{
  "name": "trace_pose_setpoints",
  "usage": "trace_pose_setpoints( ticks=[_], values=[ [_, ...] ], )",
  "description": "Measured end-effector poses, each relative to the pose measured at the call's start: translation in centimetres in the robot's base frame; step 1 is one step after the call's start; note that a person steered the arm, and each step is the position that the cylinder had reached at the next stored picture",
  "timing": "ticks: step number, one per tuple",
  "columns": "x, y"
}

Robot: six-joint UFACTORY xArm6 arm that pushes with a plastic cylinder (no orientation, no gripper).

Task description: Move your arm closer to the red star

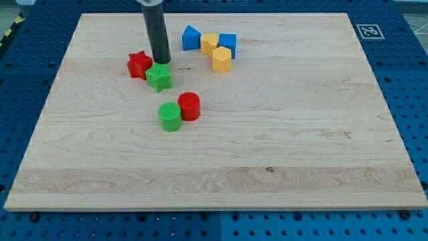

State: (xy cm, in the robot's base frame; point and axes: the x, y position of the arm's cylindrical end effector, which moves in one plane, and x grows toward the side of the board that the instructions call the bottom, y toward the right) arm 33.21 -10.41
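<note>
The red star (139,64) lies on the wooden board (267,147) at the upper left. My tip (161,62) stands just to the star's right, close to it, and right behind the green star (159,77), which touches the red star's lower right. I cannot tell if the tip touches either star.
A green cylinder (170,116) and a red cylinder (189,106) sit together below the stars. Near the top, a blue triangular block (191,37), a yellow hexagonal block (210,43), a blue cube (227,43) and a yellow cylinder-like block (222,59) form a cluster.
</note>
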Motion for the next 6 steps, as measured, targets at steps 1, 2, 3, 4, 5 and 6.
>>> trace_pose_setpoints(
  ticks=[1, 2, 3, 4, 5, 6],
  values=[
    [-1.7, -1.3],
    [-2.7, -4.7],
    [-2.7, -6.5],
    [-2.3, -6.5],
    [-1.6, -6.5],
    [-0.5, -5.9]
  ],
)
